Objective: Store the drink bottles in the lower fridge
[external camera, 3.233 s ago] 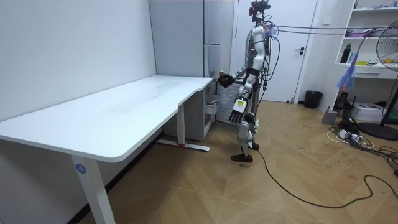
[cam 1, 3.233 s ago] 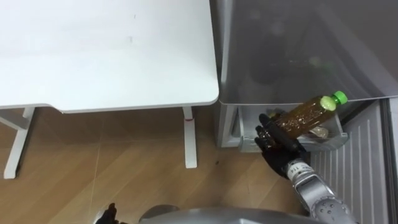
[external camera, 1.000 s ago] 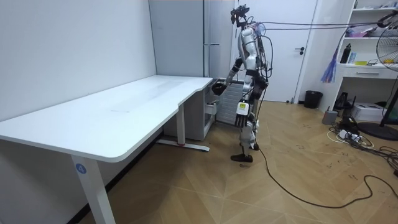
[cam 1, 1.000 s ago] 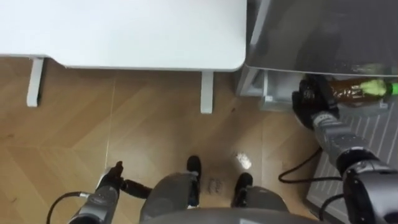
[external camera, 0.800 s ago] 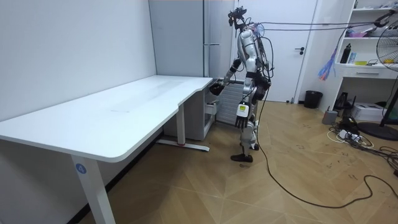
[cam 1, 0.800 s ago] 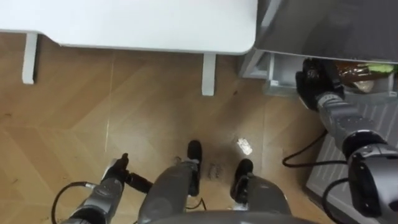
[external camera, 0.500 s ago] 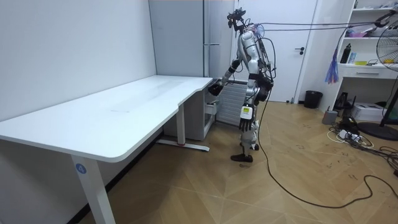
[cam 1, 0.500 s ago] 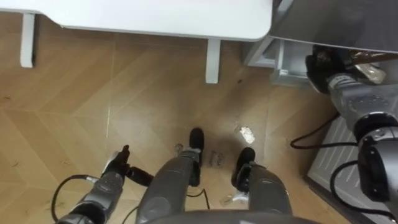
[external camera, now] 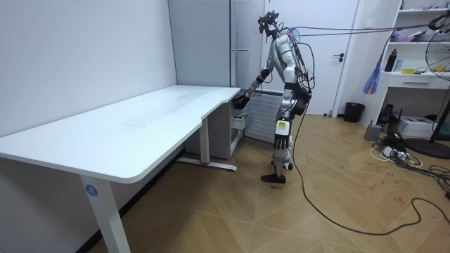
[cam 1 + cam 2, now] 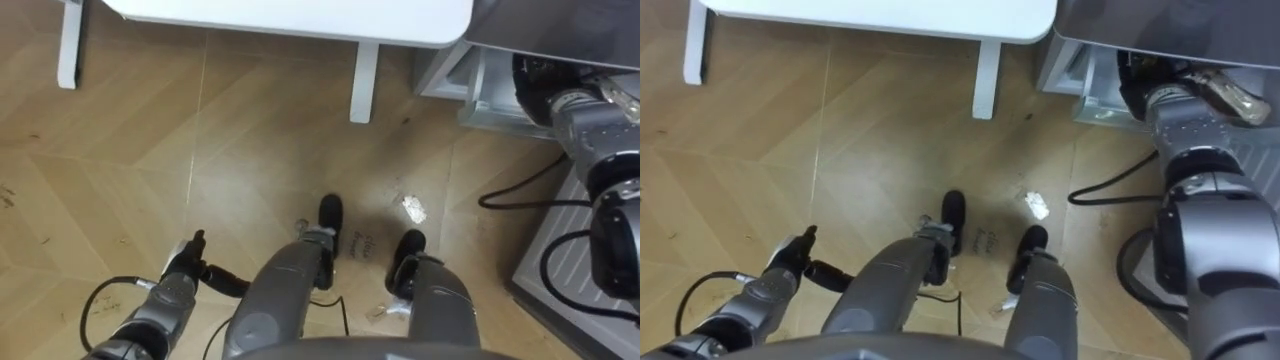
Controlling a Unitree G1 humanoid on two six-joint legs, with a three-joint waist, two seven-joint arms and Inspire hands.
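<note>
I stand at the open grey fridge (image 9: 211,42) by the far end of the white desk (image 10: 300,15), bent toward it. My right arm reaches into the fridge's lower compartment (image 10: 480,95). The dark right hand (image 10: 1136,70) lies at the compartment's mouth, under the fridge's edge, so its grip is hidden. Just right of the wrist lies a pale, clear-wrapped item (image 10: 1225,95) inside the compartment; I cannot tell whether the hand holds the bottle. My left hand (image 10: 190,265) hangs low at my left side with relaxed fingers and holds nothing.
The fridge's open door (image 10: 580,260) with its ribbed inside stands at my right. A desk leg (image 10: 363,85) is just left of the fridge. A white scrap (image 10: 412,208) lies on the wood floor near my feet.
The view has tipped further down as I bent forward. My right hand has gone deeper into the lower compartment, and the bottle's green cap has passed out of sight.
</note>
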